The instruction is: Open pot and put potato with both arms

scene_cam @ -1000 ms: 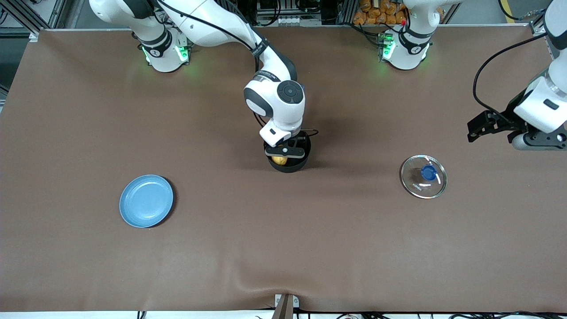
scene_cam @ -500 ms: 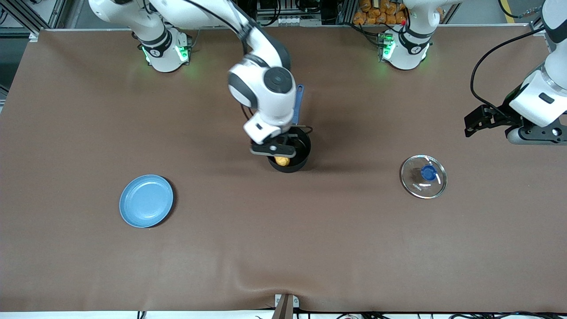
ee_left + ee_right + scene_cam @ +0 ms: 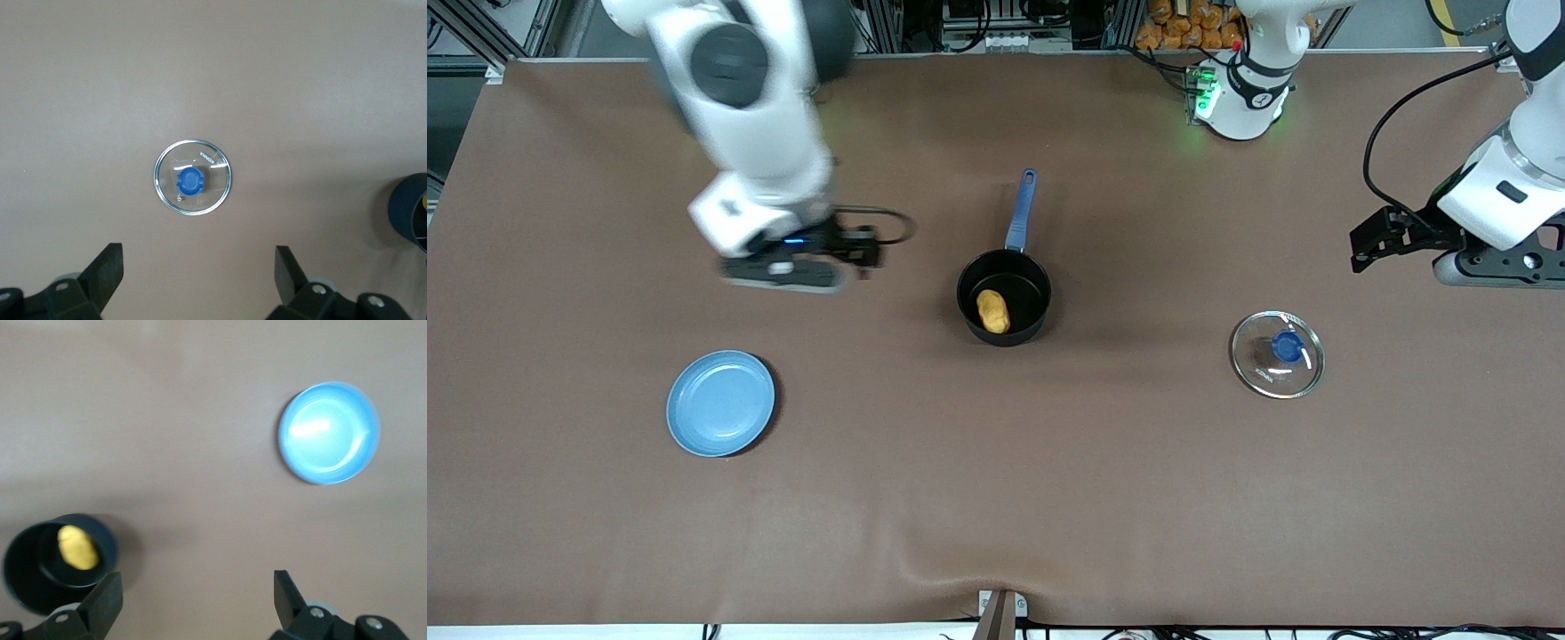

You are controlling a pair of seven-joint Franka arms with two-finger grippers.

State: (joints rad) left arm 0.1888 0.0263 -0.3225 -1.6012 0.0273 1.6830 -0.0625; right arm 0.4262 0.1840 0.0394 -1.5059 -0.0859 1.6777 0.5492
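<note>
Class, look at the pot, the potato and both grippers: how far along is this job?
Done: the lid lies on the table toward the left arm's end, and the potato sits in the open pot. In hand: nothing; the right gripper hangs empty with open jaws between pot and plate, and the left gripper waits open above the lid. Left: seemingly nothing.

You see a matt brown cloth-like sheet over the desk (image 3: 996, 498), creased near its front edge. The lid (image 3: 1277, 354) is clear glass with a glossy blue plastic-looking knob; the plate (image 3: 720, 403) shines smooth; the pot (image 3: 1004, 308) looks matt black.
</note>
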